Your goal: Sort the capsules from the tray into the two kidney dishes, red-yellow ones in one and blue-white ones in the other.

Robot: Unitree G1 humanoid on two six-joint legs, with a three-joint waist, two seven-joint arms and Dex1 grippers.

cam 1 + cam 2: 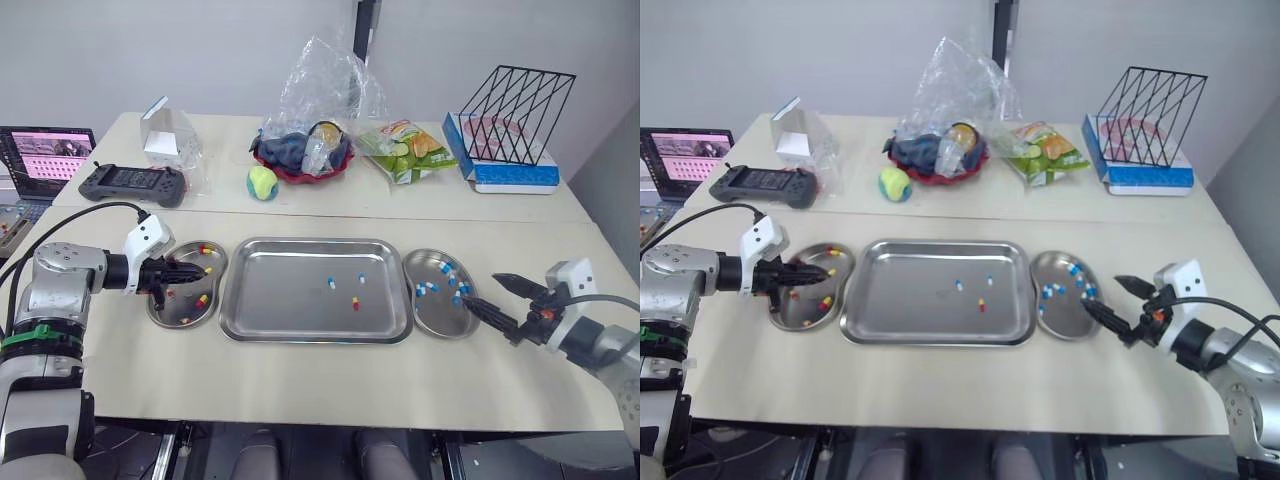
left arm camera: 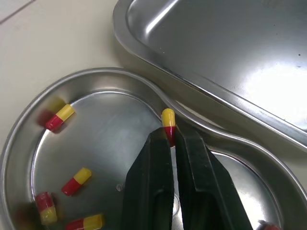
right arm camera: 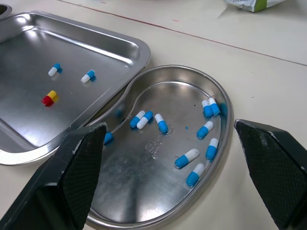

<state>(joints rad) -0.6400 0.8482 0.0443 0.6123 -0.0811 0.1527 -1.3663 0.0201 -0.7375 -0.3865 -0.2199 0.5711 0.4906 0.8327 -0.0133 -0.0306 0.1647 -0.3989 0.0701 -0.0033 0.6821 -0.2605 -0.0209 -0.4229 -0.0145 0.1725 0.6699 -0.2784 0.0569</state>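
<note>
- In the left eye view, your steel tray (image 1: pixel 280 305) sat mid-table with two blue-white capsules (image 1: pixel 331 283) and one red-yellow capsule (image 1: pixel 355 302) lying on it.
- The left kidney dish (image 1: pixel 170 310) lay just beside the tray's left edge and held red-yellow capsules. The right kidney dish (image 1: pixel 440 318) lay against the tray's right edge and held blue-white ones.
- Your left gripper (image 1: pixel 195 271) hung over the left kidney dish. Your right gripper (image 1: pixel 480 289) was at the right edge of the right kidney dish.
- In the left wrist view, your fingers (image 2: pixel 148 182) were clamped on a held capsule (image 2: pixel 168 120), red-yellow with its yellow end outward, over the dish side nearest the tray. Several others lay in the dish.
- In the right wrist view, your fingers (image 3: pixel 72 177) stood wide apart on either side of the right kidney dish, gripping nothing.
</note>
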